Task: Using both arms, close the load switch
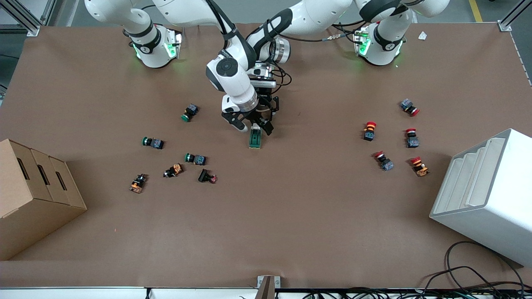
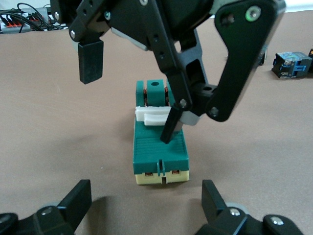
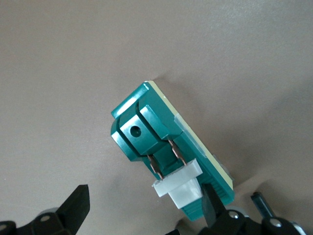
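The load switch (image 1: 255, 138) lies flat on the brown table near its middle, a dark green block with a white lever (image 2: 152, 116). My right gripper (image 1: 252, 126) is open just over it. One of its fingers (image 2: 171, 128) touches the white lever and the other finger (image 2: 91, 61) hangs clear beside the block. In the right wrist view the lever (image 3: 181, 187) sits against one finger (image 3: 211, 208). My left gripper (image 1: 266, 113) is open and low. It is beside the switch's cream end (image 2: 161, 177), toward the robots' bases, and its fingers (image 2: 78, 198) do not touch the switch.
Green-capped and orange push buttons (image 1: 195, 158) lie scattered toward the right arm's end, and red-capped ones (image 1: 369, 131) toward the left arm's end. A cardboard box (image 1: 33, 195) and a white bin (image 1: 486, 195) stand at the table's two ends.
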`<control>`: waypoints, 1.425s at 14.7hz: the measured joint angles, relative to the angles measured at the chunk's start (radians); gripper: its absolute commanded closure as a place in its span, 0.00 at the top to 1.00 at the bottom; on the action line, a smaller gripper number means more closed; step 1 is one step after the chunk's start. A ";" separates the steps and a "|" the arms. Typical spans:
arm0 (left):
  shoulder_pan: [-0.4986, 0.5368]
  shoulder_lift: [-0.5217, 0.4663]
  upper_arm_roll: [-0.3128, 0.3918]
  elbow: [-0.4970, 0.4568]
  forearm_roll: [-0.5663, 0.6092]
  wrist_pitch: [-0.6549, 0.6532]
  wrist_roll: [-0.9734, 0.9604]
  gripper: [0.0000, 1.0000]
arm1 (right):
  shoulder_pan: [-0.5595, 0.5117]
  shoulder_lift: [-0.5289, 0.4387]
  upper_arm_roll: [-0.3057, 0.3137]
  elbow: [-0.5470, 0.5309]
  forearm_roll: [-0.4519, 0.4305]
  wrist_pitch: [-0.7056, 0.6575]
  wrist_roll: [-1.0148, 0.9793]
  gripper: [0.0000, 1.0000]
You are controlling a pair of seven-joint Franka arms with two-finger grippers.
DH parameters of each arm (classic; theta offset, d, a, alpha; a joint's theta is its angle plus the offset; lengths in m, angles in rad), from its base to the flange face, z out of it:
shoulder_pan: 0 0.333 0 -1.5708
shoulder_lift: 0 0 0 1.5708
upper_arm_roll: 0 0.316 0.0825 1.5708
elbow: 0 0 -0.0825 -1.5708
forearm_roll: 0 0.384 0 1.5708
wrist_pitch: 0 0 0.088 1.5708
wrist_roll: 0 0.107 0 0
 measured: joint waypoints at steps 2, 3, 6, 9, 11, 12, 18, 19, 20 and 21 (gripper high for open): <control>0.000 0.000 0.000 0.000 0.000 0.000 0.000 0.99 | 0.000 0.000 -0.002 0.004 0.005 -0.004 0.000 1.00; 0.000 0.000 0.000 0.000 0.000 0.000 0.000 0.99 | -0.001 0.000 -0.003 0.006 0.011 -0.007 0.000 1.00; 0.000 0.000 0.000 0.001 0.000 0.000 0.000 0.99 | -0.007 -0.003 -0.006 0.017 0.013 -0.020 0.002 1.00; 0.000 0.001 0.000 0.002 0.000 0.000 0.000 0.99 | -0.019 -0.010 -0.011 0.041 0.014 -0.029 0.002 1.00; 0.000 0.001 0.000 0.003 0.000 0.000 0.000 0.99 | -0.034 -0.009 -0.017 0.080 0.014 -0.079 0.002 1.00; 0.000 0.002 0.000 0.003 0.000 0.000 0.000 0.99 | -0.042 -0.009 -0.018 0.101 0.014 -0.106 0.002 1.00; 0.000 0.002 0.000 0.004 0.000 0.001 0.000 0.99 | -0.059 -0.007 -0.020 0.127 0.014 -0.130 0.001 1.00; 0.001 0.002 0.000 0.004 0.000 0.001 0.000 0.99 | -0.066 -0.007 -0.020 0.129 0.014 -0.130 0.000 1.00; 0.001 0.002 0.000 0.005 0.000 0.001 0.000 0.99 | -0.072 -0.007 -0.020 0.132 0.014 -0.130 -0.002 1.00; 0.001 0.002 0.000 0.005 0.000 0.001 0.000 0.99 | -0.079 -0.007 -0.021 0.134 0.014 -0.130 -0.003 1.00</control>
